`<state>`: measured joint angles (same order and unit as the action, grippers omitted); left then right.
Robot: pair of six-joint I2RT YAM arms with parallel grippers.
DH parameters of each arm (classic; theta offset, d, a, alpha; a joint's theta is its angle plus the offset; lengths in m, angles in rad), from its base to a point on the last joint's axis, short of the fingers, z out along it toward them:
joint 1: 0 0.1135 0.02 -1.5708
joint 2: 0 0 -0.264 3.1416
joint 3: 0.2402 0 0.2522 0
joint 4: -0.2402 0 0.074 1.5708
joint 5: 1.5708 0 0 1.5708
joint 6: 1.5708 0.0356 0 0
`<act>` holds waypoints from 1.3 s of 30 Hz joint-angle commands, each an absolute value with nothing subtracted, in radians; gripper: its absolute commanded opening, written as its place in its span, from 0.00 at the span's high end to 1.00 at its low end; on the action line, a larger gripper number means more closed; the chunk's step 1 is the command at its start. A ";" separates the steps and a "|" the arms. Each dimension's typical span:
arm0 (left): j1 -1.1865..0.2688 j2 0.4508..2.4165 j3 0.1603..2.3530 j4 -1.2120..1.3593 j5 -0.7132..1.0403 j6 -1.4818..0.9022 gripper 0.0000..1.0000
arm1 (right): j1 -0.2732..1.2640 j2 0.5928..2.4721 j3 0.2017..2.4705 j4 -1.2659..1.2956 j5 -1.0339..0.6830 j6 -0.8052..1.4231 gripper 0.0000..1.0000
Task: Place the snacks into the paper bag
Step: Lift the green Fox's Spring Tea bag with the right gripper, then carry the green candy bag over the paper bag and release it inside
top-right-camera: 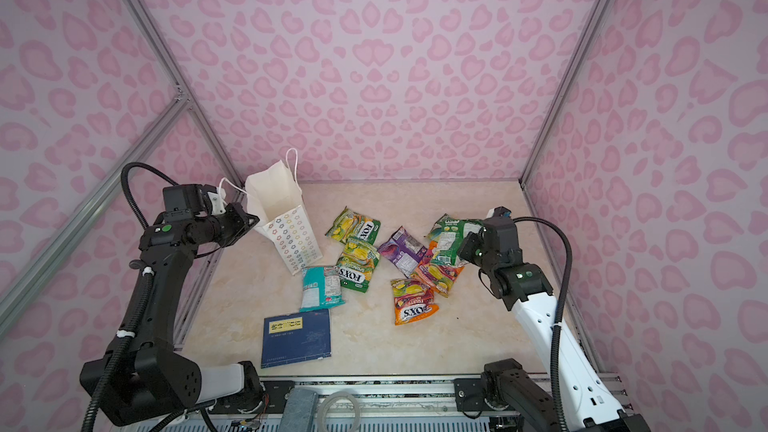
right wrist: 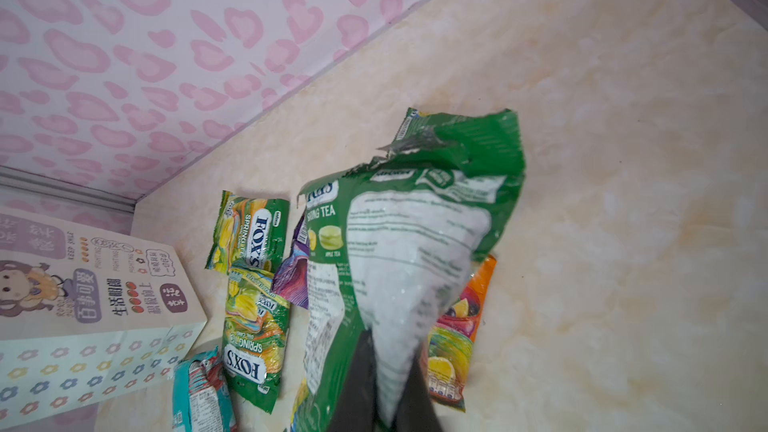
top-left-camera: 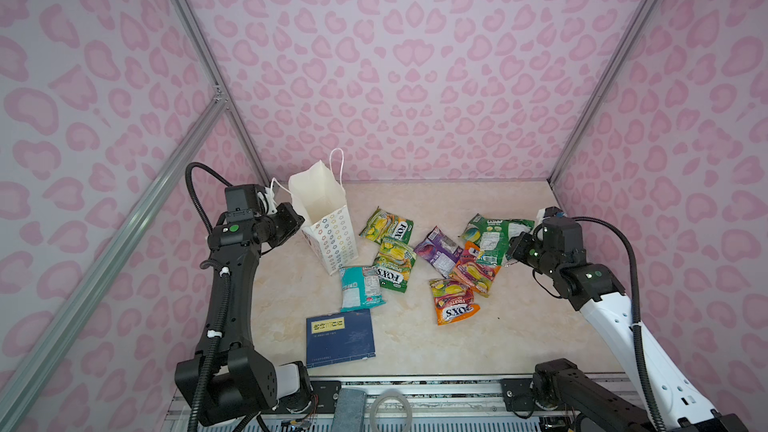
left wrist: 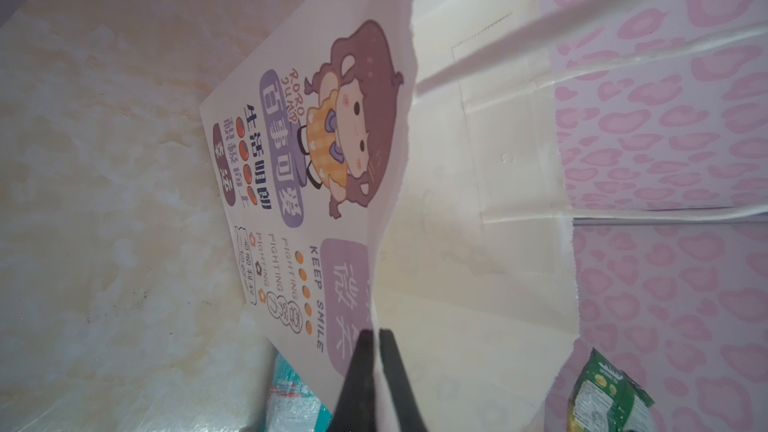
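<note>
Dark-blue book (top-left-camera: pixel 340 336) lies flat at the table's (top-left-camera: pixel 519 326) near edge, with a teal packet (top-left-camera: pixel 360 288) just behind it. Paper bag (top-left-camera: pixel 332 238) stands far-left, mouth open. Left fingers (left wrist: pixel 359 367) are pinched together on the bag's rim. Right fingers (right wrist: pixel 357 376) are clamped on a green packet (right wrist: pixel 415 222) at the pile's right side. Other snacks (top-left-camera: pixel 395 259) lie loose mid-table, outside the bag.

1. Left arm (top-left-camera: pixel 230 305): the black link rises steeply from its base, and the wrist bends toward the centre.
2. Left hand (top-left-camera: pixel 300 221): fingers are pinched together on the rim of the paper bag (top-left-camera: pixel 332 238).
3. Right arm (top-left-camera: pixel 615 317): the white link leans inward and ends in a black wrist.
4. Right hand (top-left-camera: pixel 515 249): fingers are clamped on one end of the green packet (top-left-camera: pixel 492 234).
</note>
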<state>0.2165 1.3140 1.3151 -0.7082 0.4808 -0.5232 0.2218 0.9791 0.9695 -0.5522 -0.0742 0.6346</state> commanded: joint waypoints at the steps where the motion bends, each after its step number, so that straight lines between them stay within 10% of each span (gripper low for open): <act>1: 0.218 1.308 1.310 -0.690 0.507 -0.525 0.98 | 0.281 0.995 1.045 -0.550 -0.005 0.612 1.00; 39: 0.190 1.308 1.303 -0.681 0.537 -0.526 0.98 | 0.918 2.057 2.541 -0.482 -0.026 0.429 1.00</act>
<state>0.1921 1.3098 1.3048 -0.7029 0.5167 -0.5301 0.9066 2.0228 2.5084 -0.5293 0.0074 0.4347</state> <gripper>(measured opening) 0.060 0.067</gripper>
